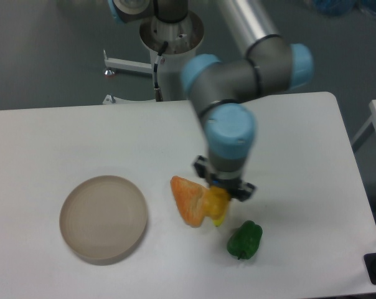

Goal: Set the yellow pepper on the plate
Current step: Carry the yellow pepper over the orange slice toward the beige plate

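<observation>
The yellow pepper (217, 208) is a small yellow-orange lump right of the table's middle, held in the air beside an orange wedge-shaped piece. My gripper (221, 194) hangs straight down over the pepper and covers its top. The fingers are closed on the pepper, and it is off the table. The plate (103, 218) is a round beige-tan dish at the front left, with nothing on it, well to the left of the gripper.
The orange wedge-shaped piece (188, 200) lies just left of the gripper. A green pepper (244, 240) sits just front-right of the gripper. The robot base (170, 37) stands at the back edge of the white table (63, 143).
</observation>
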Motion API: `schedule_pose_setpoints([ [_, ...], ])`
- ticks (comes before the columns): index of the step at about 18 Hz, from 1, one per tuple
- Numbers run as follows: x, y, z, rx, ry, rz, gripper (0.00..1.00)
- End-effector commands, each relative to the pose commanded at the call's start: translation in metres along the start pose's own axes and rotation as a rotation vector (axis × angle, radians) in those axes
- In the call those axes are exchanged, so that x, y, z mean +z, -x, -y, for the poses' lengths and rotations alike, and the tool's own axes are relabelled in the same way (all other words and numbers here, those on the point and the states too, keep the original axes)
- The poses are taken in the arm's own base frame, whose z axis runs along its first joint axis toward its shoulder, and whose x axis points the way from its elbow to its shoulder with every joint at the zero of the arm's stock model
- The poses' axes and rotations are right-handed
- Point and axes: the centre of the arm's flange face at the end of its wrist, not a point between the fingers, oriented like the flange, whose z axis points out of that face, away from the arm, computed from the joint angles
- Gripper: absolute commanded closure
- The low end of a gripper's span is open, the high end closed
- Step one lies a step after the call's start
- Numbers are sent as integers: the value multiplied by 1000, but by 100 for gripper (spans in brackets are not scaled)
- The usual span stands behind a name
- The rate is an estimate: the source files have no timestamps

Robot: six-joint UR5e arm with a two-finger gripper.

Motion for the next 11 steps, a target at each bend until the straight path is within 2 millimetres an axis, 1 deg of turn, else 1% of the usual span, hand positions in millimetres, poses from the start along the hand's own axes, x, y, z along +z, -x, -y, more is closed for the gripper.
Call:
schedule_pose_setpoints([
  [3,8,-44,24,-55,5,-8,51],
  [5,15,-68,37,-76,12,-10,51],
  [6,17,-77,42,-76,14,-9,51],
  [11,49,-121,65,-80,57,-24,51],
])
